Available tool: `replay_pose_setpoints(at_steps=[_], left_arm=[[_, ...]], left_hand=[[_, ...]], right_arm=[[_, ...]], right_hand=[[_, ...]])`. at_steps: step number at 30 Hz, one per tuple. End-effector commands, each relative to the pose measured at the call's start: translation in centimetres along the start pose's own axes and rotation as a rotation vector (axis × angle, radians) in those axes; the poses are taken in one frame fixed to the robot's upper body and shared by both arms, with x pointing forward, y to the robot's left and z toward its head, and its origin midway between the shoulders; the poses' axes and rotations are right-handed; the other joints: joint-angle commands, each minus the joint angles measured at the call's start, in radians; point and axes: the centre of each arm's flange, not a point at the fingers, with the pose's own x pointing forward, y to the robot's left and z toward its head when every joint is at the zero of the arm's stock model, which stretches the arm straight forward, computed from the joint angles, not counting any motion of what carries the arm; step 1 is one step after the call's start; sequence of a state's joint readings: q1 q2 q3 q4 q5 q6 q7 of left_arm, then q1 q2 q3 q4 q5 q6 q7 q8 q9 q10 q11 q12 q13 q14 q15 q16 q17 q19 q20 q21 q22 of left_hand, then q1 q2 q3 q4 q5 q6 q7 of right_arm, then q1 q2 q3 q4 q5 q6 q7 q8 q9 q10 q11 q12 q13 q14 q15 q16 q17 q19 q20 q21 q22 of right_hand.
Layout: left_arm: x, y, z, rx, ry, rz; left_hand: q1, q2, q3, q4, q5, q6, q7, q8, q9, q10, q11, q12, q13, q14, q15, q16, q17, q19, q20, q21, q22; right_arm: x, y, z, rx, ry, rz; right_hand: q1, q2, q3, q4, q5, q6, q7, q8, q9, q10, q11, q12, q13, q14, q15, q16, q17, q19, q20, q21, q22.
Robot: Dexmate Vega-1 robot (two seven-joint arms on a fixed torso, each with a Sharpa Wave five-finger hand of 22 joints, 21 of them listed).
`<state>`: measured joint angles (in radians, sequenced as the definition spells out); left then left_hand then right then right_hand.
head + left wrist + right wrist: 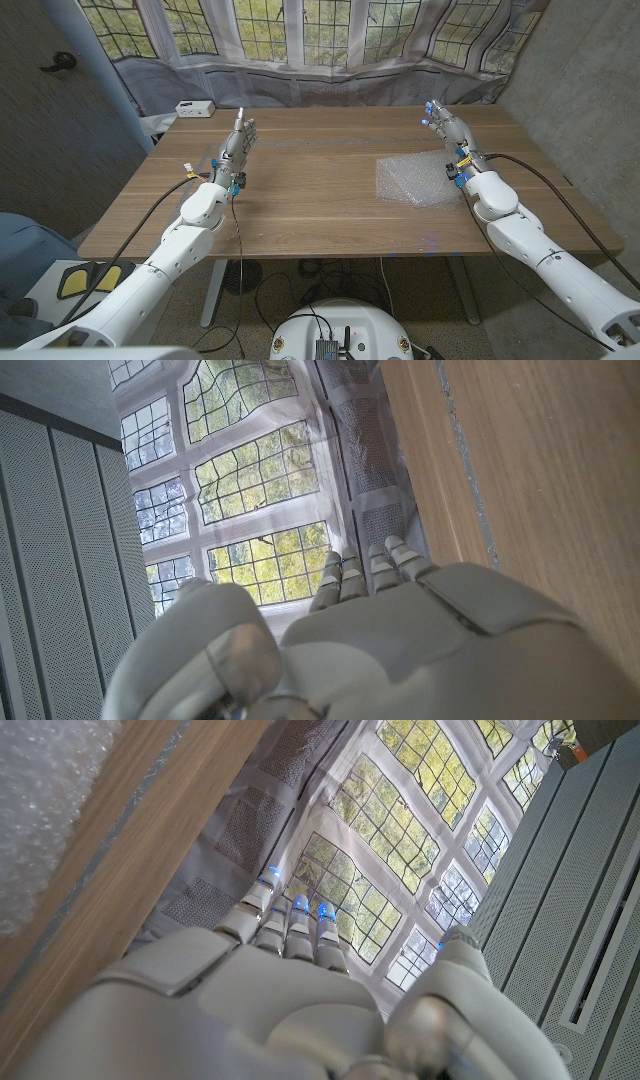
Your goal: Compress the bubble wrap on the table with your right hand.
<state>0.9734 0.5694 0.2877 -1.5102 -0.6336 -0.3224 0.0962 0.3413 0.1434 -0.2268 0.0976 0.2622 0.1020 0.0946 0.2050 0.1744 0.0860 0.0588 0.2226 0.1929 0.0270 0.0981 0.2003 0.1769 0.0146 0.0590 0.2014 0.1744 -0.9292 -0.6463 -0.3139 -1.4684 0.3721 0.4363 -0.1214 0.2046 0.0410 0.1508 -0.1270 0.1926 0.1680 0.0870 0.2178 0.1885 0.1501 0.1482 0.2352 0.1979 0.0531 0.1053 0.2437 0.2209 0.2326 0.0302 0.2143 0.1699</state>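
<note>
At the far left corner of the wooden table (300, 215) sits a small white box (194, 108), well apart from everything the task concerns. Next along, the left hand (234, 148) stands on its edge over the left part of the tabletop, fingers straight and held close together, pointing toward the windows; it holds nothing. The left wrist view agrees: the fingers (370, 570) reach out straight past the table's far edge with nothing between them and the thumb.

Right of centre lies the bubble wrap (418, 178), a clear, crumpled sheet spread on the wood, its right edge close to the right arm's wrist. It looks loosely puffed, not pressed, though the sheet is transparent and small in the head view, so how flat it already is I cannot say for sure. The right wrist view shows a strip of it, the bubble wrap (45, 805) bubbly and pale beside the table's boards.

Furthest right, the right hand (447, 128) is raised beyond and to the right of the sheet, fingers extended and together, empty, its palm seemingly upright and not turned down. Its fingers (290, 920) point toward the windows, not at the wrap.

So the task appears barely begun: the hand is near the wrap but beside it, not on it. What remains is to bring the right hand over the sheet, turn the palm down, and press.
</note>
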Motion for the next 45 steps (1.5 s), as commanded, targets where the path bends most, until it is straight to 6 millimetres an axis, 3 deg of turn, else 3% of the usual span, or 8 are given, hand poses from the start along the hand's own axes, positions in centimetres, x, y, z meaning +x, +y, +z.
replay_pose_setpoints(at_steps=[1, 4, 9, 22, 28, 45], left_arm=[[1.1, -0.7, -0.6, 0.004, 0.006, -0.088], [1.4, -1.0, -0.7, -0.002, 0.008, -0.101], [1.5, -0.9, -0.3, 0.008, 0.0, -0.104], [1.1, -0.5, 0.6, 0.034, -0.003, -0.092], [1.2, -0.6, 0.6, 0.029, -0.001, -0.103], [0.8, -0.9, 0.9, 0.036, -0.001, -0.105]], left_hand=[[0.012, 0.002, 0.002, 0.0, -0.002, 0.008, 0.002, -0.003, 0.004, 0.003, 0.001, 0.007, 0.002, 0.006, -0.002, -0.002, 0.002, -0.005, -0.005, 0.002, 0.004], [0.013, 0.001, 0.003, 0.0, -0.003, 0.007, 0.002, -0.004, 0.004, 0.001, -0.001, 0.005, 0.002, 0.004, 0.0, -0.003, 0.002, -0.009, -0.002, 0.0, 0.004], [0.014, 0.001, 0.004, 0.0, -0.003, 0.006, 0.001, -0.005, 0.005, 0.0, -0.002, 0.004, 0.002, 0.003, 0.001, -0.005, 0.002, -0.01, -0.002, -0.001, 0.004], [0.016, 0.001, 0.005, -0.001, -0.006, 0.009, -0.001, -0.007, 0.005, 0.0, 0.0, 0.002, 0.003, 0.003, 0.0, -0.007, 0.003, -0.012, 0.0, -0.002, 0.004], [0.017, 0.001, 0.006, -0.001, -0.007, 0.009, 0.0, -0.008, 0.005, 0.001, -0.001, 0.002, 0.003, 0.003, 0.003, -0.008, 0.003, -0.012, 0.001, -0.003, 0.004], [0.019, 0.001, 0.008, 0.0, -0.009, 0.012, 0.003, -0.009, 0.005, 0.003, 0.001, 0.001, 0.003, 0.002, 0.004, -0.01, 0.003, -0.013, 0.0, -0.004, 0.004]], right_arm=[[-0.8, -0.3, 1.2, -0.107, -0.003, -0.02], [-0.8, -0.2, 1.4, -0.129, -0.012, -0.023], [-0.7, -0.1, 2.1, -0.196, -0.028, -0.033], [-1.0, -0.4, 2.6, -0.324, -0.004, -0.032], [-1.0, -0.5, 3.3, -0.463, 0.02, -0.017], [-1.0, -0.5, 4.1, -0.607, 0.079, 0.008]], right_hand=[[0.012, 0.004, 0.002, -0.005, -0.001, 0.008, -0.009, -0.004, 0.004, 0.001, -0.004, -0.007, 0.002, -0.023, -0.004, -0.013, 0.0, -0.059, -0.008, -0.026, 0.004], [0.014, 0.005, 0.003, -0.006, -0.001, 0.009, -0.01, -0.005, 0.004, -0.007, -0.003, -0.012, 0.002, -0.034, -0.003, -0.019, -0.001, -0.072, -0.013, -0.029, 0.004], [0.02, 0.008, 0.005, -0.008, -0.001, -0.002, -0.015, -0.011, 0.004, -0.022, -0.006, -0.02, 0.003, -0.042, -0.002, -0.025, -0.003, -0.042, 0.001, -0.016, 0.003], [0.029, 0.013, 0.01, -0.01, -0.001, -0.017, -0.015, -0.018, 0.005, -0.023, -0.011, -0.022, 0.003, -0.018, -0.008, -0.018, -0.004, 0.004, -0.009, -0.002, 0.003], [0.036, 0.018, 0.013, -0.012, -0.001, -0.014, -0.014, -0.017, 0.005, -0.015, -0.011, -0.02, 0.003, -0.011, -0.009, -0.017, -0.005, 0.008, -0.01, -0.002, 0.003], [0.059, 0.023, 0.024, -0.022, -0.003, -0.013, -0.015, -0.017, 0.004, -0.008, -0.009, -0.019, 0.003, -0.01, -0.009, -0.02, -0.007, 0.003, -0.007, -0.008, 0.003]])
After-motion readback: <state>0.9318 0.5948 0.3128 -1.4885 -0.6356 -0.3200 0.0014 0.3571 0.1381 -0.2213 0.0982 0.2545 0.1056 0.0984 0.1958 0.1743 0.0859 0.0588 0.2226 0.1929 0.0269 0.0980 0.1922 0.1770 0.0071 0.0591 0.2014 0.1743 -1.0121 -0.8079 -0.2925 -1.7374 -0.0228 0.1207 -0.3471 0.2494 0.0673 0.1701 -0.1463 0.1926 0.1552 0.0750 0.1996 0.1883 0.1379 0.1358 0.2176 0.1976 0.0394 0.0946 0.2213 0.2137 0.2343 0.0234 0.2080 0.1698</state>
